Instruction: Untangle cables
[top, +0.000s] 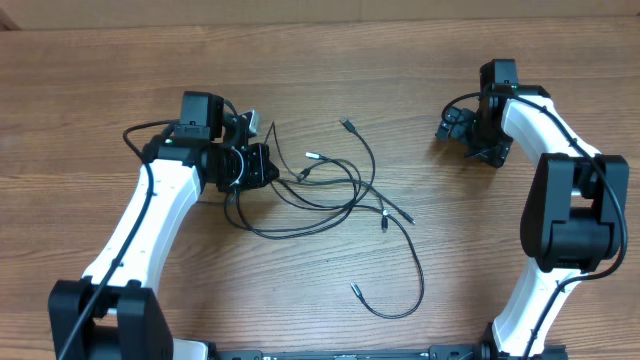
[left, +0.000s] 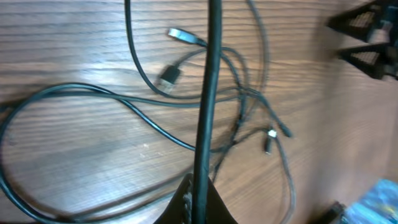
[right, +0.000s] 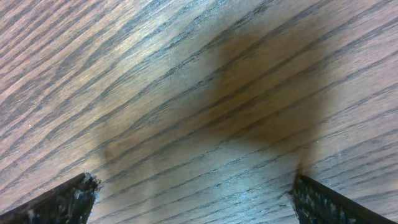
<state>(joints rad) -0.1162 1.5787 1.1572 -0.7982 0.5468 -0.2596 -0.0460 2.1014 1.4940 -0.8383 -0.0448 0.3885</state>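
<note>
Cables (top: 330, 188): thin black cords, loosely knotted together on the wooden table (top: 100, 80). The number of separate cords cannot be told where they cross. Plug ends (top: 348, 124): at least six in the overhead view, some silver-tipped, spread around the edge of the knot. One long loop with a plug trails well away from both sets of jaws, toward the robot bases. Arms: two, white with black joints. Left arm (top: 150, 215): reaches forward from its base and bends inward, with its wrist raised above the table. Left gripper (top: 268, 165): one, at the near edge of the knot, with most of the cords fanning out ahead of the jaws. In the left wrist view, the left gripper (left: 200, 204) has its jaws pressed together on one cable strand (left: 209, 93). This strand runs taut and straight out from between them, above the slack cords lying on the wood. Right arm (top: 560, 190): arches forward from its base, with its wrist turned inward. Right gripper (top: 452, 125): one, well apart from the knot, with no cord near its jaws. In the right wrist view, the right gripper (right: 196, 202) has its two fingertips (right: 59, 200) spread wide apart. They hold nothing, with only bare, shadowed wood grain between and ahead of them.
</note>
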